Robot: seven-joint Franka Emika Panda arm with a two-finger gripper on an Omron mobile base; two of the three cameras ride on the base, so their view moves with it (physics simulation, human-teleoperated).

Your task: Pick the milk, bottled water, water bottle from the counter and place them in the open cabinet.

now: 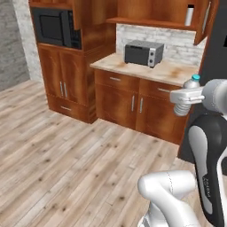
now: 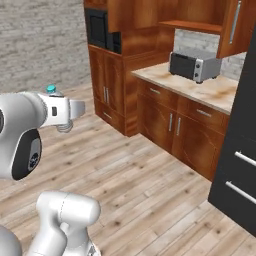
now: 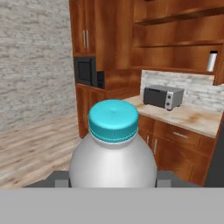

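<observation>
Bottled water (image 3: 113,148) upright in level jaws

Base cams flank arm, share toaster oven (image 1: 144,53); hand cam nearer, prob.

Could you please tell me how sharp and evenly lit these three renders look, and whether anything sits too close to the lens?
Left base view: flat, even light, soft edges, no glare on the grey toaster oven. Right base view: similar, with the white hand large and slightly blurred. Hand view: the whitish-grey blue-capped plastic bottle crowds the lens, looming large; behind it the slim silver cylinder with a black cap is small and fuzzy.
</observation>
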